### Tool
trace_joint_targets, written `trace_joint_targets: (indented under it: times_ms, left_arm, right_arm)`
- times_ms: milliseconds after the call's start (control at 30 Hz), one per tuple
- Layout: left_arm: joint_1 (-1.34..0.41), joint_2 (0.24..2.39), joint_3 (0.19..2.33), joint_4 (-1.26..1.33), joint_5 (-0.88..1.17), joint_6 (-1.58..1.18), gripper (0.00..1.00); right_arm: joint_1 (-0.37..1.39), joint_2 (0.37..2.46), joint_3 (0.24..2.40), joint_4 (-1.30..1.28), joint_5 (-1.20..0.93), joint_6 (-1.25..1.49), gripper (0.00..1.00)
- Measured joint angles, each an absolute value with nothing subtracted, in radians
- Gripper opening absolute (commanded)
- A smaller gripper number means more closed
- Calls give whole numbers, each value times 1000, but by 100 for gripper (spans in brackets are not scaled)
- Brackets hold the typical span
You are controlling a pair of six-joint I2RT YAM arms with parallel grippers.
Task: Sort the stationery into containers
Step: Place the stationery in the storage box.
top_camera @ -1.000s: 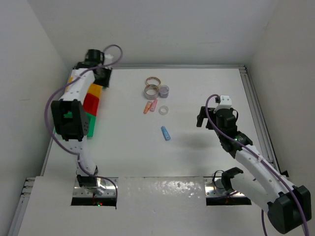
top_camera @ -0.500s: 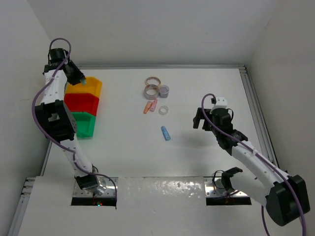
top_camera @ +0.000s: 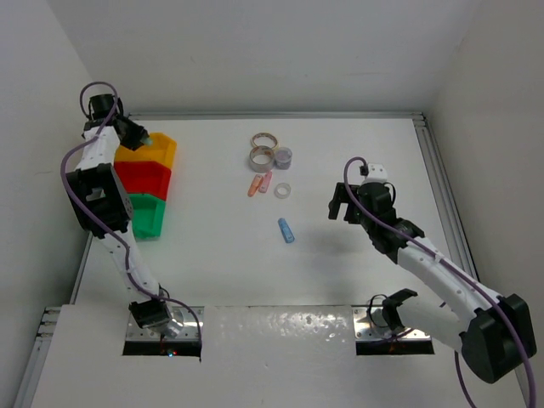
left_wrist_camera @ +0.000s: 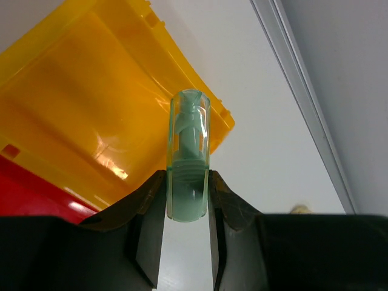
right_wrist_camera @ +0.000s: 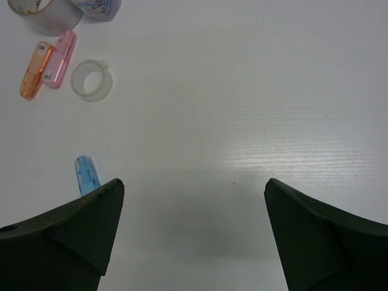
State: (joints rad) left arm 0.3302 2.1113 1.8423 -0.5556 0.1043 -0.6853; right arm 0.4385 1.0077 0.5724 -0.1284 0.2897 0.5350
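My left gripper (top_camera: 136, 136) is shut on a green stick (left_wrist_camera: 188, 154) and holds it over the far edge of the yellow-orange bin (top_camera: 157, 151); that bin also shows in the left wrist view (left_wrist_camera: 73, 121). A red bin (top_camera: 144, 177) and a green bin (top_camera: 146, 217) stand in a row nearer me. My right gripper (top_camera: 340, 204) is open and empty above bare table. A blue stick (top_camera: 286, 229) lies left of it and shows in the right wrist view (right_wrist_camera: 86, 174). Orange (top_camera: 253, 187) and pink (top_camera: 265, 181) sticks lie side by side.
Tape rolls and a tub cluster at the far middle: a tan ring (top_camera: 263, 138), a whitish roll (top_camera: 261, 156), a clear tub with purple-grey contents (top_camera: 284, 155) and a small white ring (top_camera: 282, 189). A metal rail (top_camera: 442, 187) runs along the table's right edge. Walls close in on the left and far sides.
My left arm has swung from the bins' right side to their far left corner, still holding the green stick. My right gripper has moved a little left.
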Motion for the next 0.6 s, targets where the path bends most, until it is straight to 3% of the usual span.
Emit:
trace_joint_targets:
  times_ms: [133,267,367,500,600]
  left_arm:
    - [333,2168,1842,-508,96,-705,3]
    - [333,2199,1839,-481,85,-701,46]
    - [334,2200,1835,-454,75,-691,64]
    - [335,2199,1832,-422,70,-686,67]
    - [336,2198,1832,-410,71,-676,61]
  right_arm:
    - [456,1008,581,-156,315,540,96]
    - [467,1009,594,-170,334,539,96]
    - [467,1011,604,-176,342,533,96]
    - [467,1019,625,-187,345,520,96]
    - [470,1029,637,-189,345,511,96]
